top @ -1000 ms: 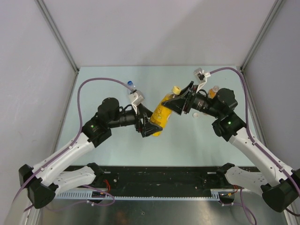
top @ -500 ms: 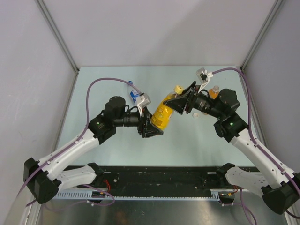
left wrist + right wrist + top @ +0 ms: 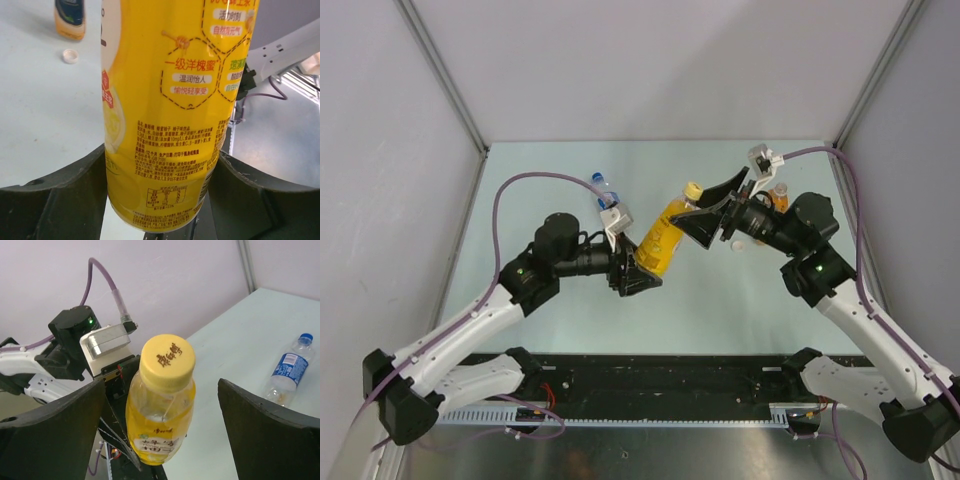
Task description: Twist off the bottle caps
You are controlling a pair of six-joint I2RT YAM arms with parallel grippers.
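Above: the left gripper (image 3: 640,270) clamps the yellow bottle (image 3: 662,238) low, tilted over the middle of the table (image 3: 740,300). Left wrist: its smooth, likely slippery wall fills the jaws. Right wrist: the right gripper (image 3: 161,385) gapes around the yellow cap (image 3: 167,362), likely stiff; grip there.

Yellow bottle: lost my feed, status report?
Left gripper shut on yellow bottle, low down. Right gripper open, astride yellow cap, not touching. Cap on. Nothing blocking.

Pale green table (image 3: 720,310) enclosed by 3 plain grey walls (image 3: 650,70)
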